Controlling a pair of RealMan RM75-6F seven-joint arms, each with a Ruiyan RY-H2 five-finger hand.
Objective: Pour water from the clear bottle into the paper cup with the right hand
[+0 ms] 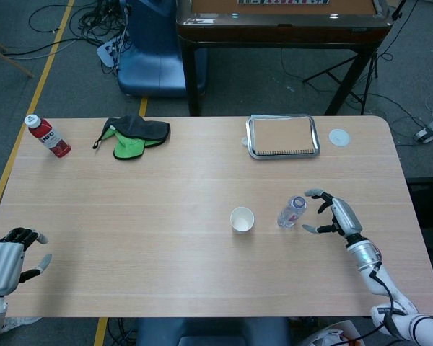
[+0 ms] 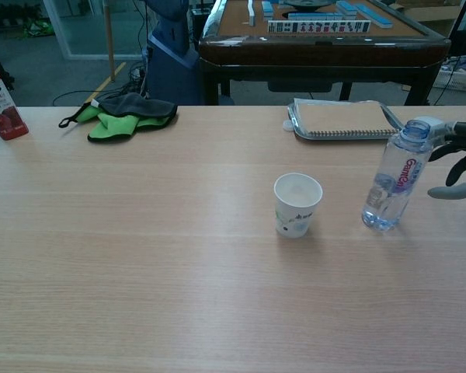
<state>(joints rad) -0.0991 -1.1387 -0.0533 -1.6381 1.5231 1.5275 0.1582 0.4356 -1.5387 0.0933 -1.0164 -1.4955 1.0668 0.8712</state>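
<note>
The clear bottle (image 1: 291,212) (image 2: 396,176) stands upright and uncapped on the table, right of the white paper cup (image 1: 242,219) (image 2: 297,204). My right hand (image 1: 335,213) (image 2: 455,159) hovers just right of the bottle with fingers spread, close to it but apart. Nothing is in that hand. My left hand (image 1: 9,259) hovers over the table's near left corner, its fingers loosely curled and holding nothing; the chest view does not show it.
A metal tray with a notebook (image 1: 282,136) (image 2: 346,119) lies at the back, a flat white disc to its right. A green and black cloth (image 1: 133,135) (image 2: 120,113) and a red juice bottle (image 1: 47,135) (image 2: 0,101) sit at the back left.
</note>
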